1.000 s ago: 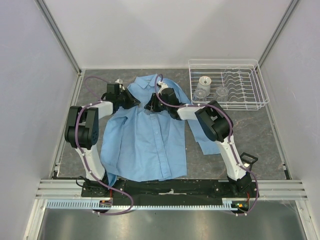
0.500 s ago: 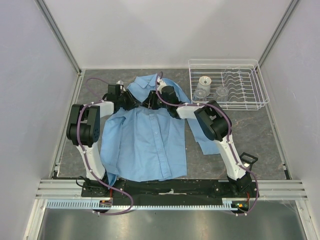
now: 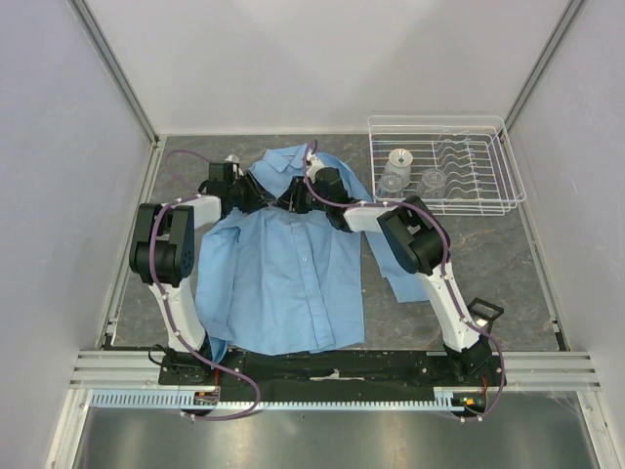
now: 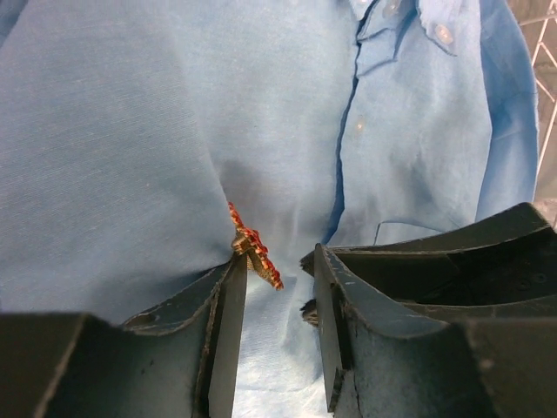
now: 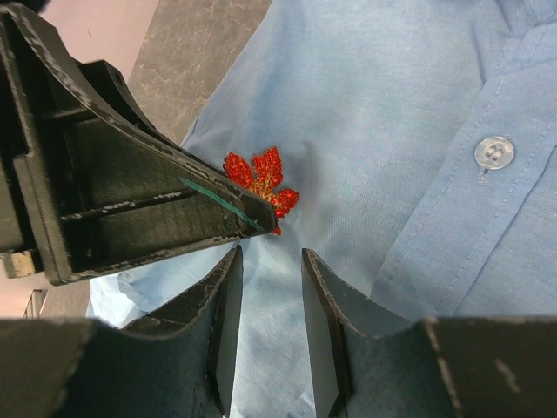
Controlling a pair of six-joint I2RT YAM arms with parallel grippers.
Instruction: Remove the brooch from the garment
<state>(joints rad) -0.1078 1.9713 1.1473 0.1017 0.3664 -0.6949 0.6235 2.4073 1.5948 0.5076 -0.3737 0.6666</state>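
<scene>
1. Two end effectors meet over the upper chest of the garment (image 3: 283,283), just below its collar. In the top view they cover the brooch (image 5: 261,181), which cannot be made out there.
2. In the left wrist view the brooch is seen nearly edge-on, so its outline is hard to read. The cloth puckers into a fold where it sits.
3. In the right wrist view the brooch shows face-on: orange-red, with lobes spreading upward and to the right. Its lower edge is partly covered by a black finger of the other end effector.
4. Seen edge-on, its long axis runs diagonally from upper left to lower right.
5. The left end effector (image 4: 277,259) has its fingers (image 4: 222,340) apart, with bare cloth in the gap. The brooch touches the tip of one finger and is not clamped between the two.
6. The right end effector (image 5: 271,254) holds its fingers narrowly apart. Only cloth shows between them, and the brooch lies just beyond the tips.
7. The left arm (image 3: 161,244) and right arm (image 3: 415,239) rise from the near edge of the table (image 3: 488,254), elbows outward and forearms converging inward. The right arm hides part of one sleeve.
8. The wire rack (image 3: 459,209) holds small items too small to identify.
</scene>
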